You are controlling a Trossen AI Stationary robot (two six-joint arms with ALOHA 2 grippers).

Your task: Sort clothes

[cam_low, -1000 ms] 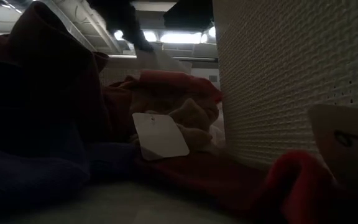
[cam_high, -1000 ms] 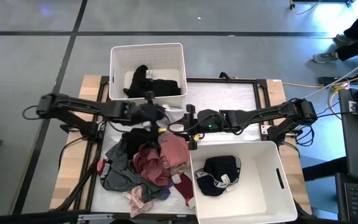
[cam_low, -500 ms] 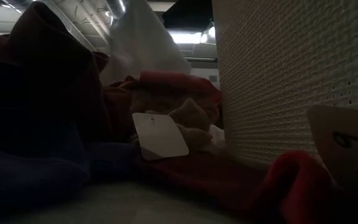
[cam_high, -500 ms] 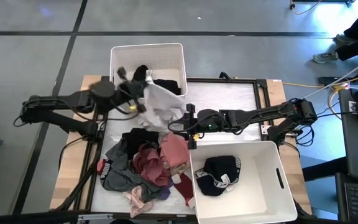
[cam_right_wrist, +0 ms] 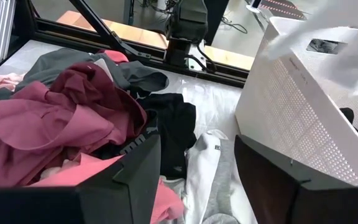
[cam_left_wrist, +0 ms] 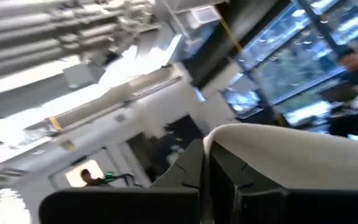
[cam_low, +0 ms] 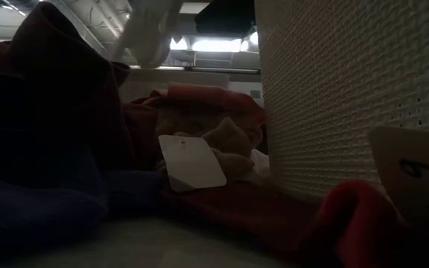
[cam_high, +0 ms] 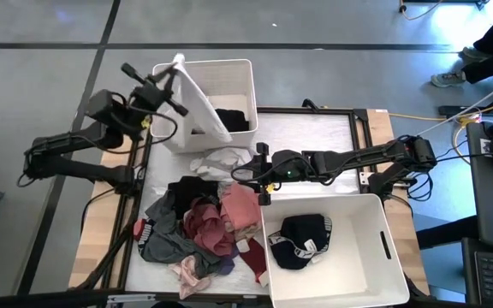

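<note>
The left gripper (cam_high: 171, 75) is raised high at the far left corner of the table, its jaws clamped shut on the top of a white garment (cam_high: 197, 103). The cloth hangs from the jaws as a taut strip, slanting down across the near left part of the far white bin (cam_high: 242, 73). In the left wrist view the white fabric (cam_left_wrist: 291, 146) lies pinched between the dark fingers (cam_left_wrist: 185, 171), and that camera looks up at the ceiling. Inside the far bin a black garment (cam_high: 234, 118) lies at the bottom.

The right gripper (cam_high: 245, 175) is held well above the table's middle, jaws standing apart with nothing between them. Just beyond its fingers (cam_right_wrist: 135, 168) lies a white and grey garment (cam_right_wrist: 207, 168) on the table, with a black piece (cam_right_wrist: 169, 121) beside it. The main pile of clothes (cam_high: 204, 222) sits at the near left: maroon (cam_right_wrist: 61, 106), pink (cam_high: 240, 205), grey (cam_high: 165, 239) and black pieces tangled together. The near white bin (cam_high: 375, 257) holds a dark garment (cam_high: 302, 239) and stands just right of the pile.

The left arm (cam_high: 67, 154) reaches up and back from the table's left edge, with its wrist tipped upward. The right arm (cam_high: 366, 156) stretches level across the table from the right.

In the low view, a white tag (cam_low: 192, 162) lies on the reddish clothes next to the bin wall (cam_low: 348, 97).
</note>
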